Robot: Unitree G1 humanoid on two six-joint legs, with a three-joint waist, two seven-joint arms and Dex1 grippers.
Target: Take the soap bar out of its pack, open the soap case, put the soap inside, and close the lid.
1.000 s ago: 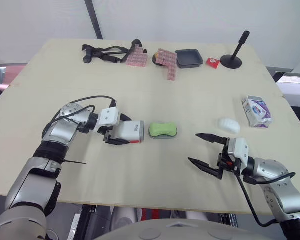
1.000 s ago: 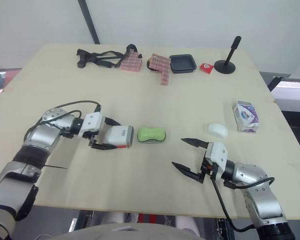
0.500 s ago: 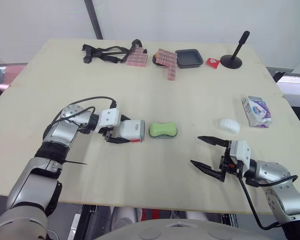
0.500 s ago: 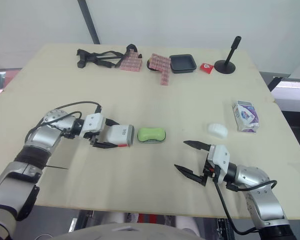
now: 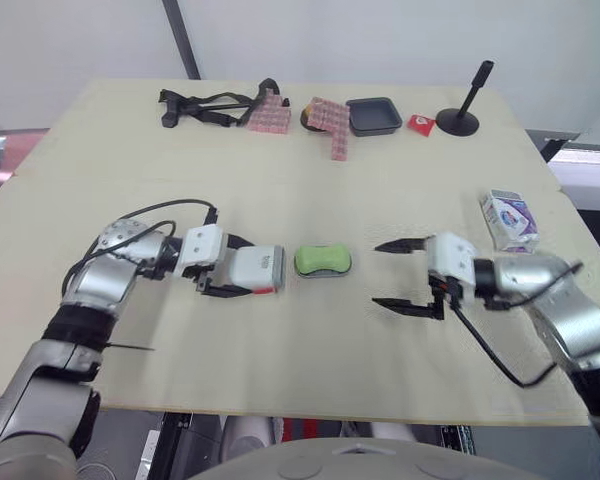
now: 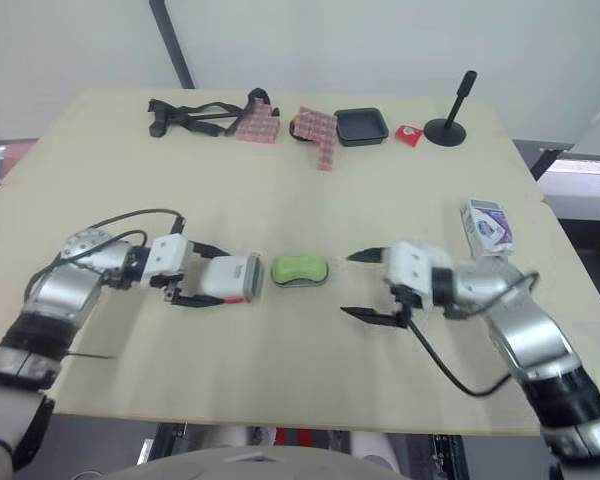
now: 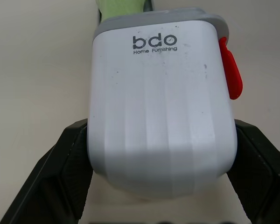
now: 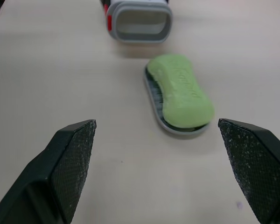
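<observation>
The left arm [image 5: 98,287] reaches in from the robot's left with the elbow bent. Its forearm lies low over the bench [image 5: 310,180] and turns toward the middle. The left hand [image 5: 246,268] points to the robot's right, its two black fingers [image 7: 60,172] pressed against opposite sides of a white case [image 7: 161,107]. The right arm [image 5: 572,322] comes in from the robot's right, forearm angled inward. The right hand [image 5: 377,274] points to the robot's left, facing the other hand, low over the bench, its fingers [image 8: 71,161] spread wide apart.
</observation>
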